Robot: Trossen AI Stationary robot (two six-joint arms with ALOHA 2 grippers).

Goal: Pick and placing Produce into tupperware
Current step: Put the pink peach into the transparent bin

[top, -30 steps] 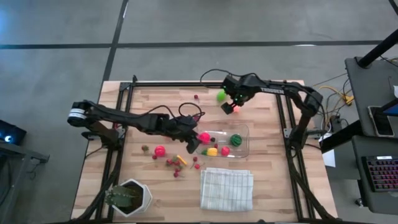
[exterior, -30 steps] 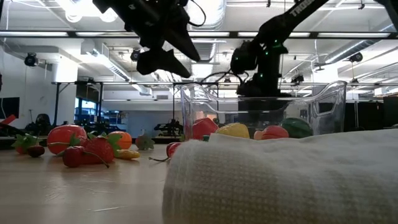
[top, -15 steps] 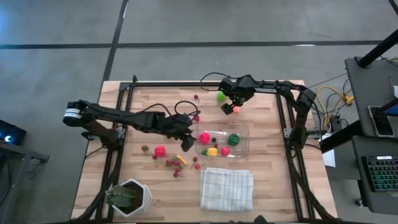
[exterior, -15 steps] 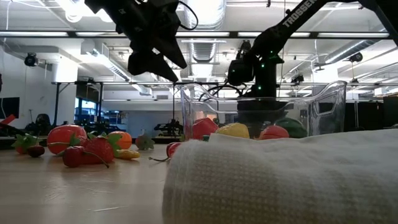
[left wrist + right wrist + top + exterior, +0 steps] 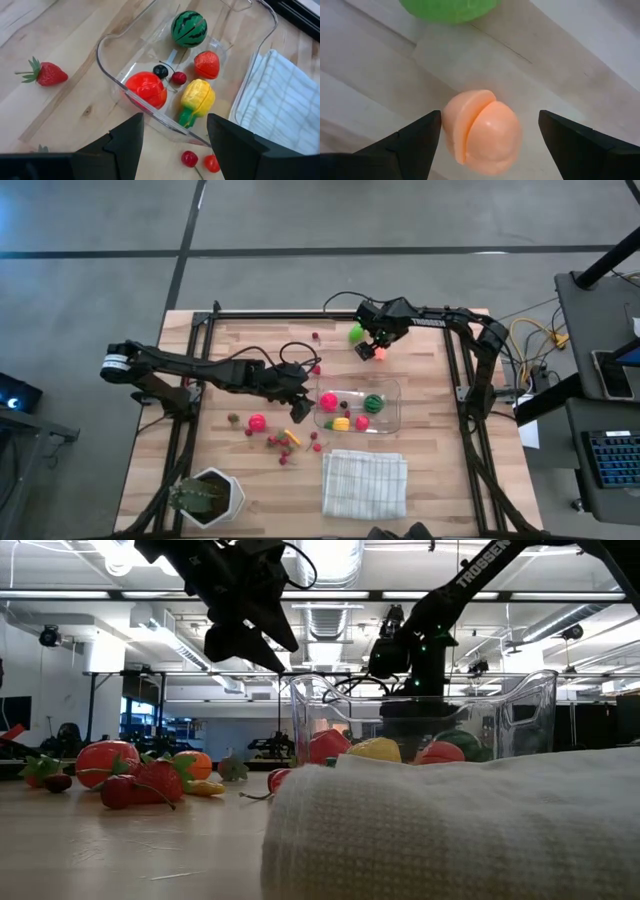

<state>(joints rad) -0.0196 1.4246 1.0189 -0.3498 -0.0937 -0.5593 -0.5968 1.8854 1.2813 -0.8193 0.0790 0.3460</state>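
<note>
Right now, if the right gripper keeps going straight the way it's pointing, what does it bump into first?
Most likely the orange peach. The right gripper is open, with the peach centred between its fingers on the table. How far away it is remains unclear.

High cam looks straight down on tabletop [image 5: 420,470]; low cam sits at surface level; wrist cams close-up. High, low, left wrist share tupperware [image 5: 390,420].

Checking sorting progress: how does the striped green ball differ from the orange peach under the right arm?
The striped green ball lies inside the tupperware; the orange peach lies on the bare table, outside it. The ball is dark green with black stripes; the peach is plain pale orange with a cleft. The open right gripper brackets the peach; the ball lies away from the open left gripper. Both are small, rounded toy produce.
</note>
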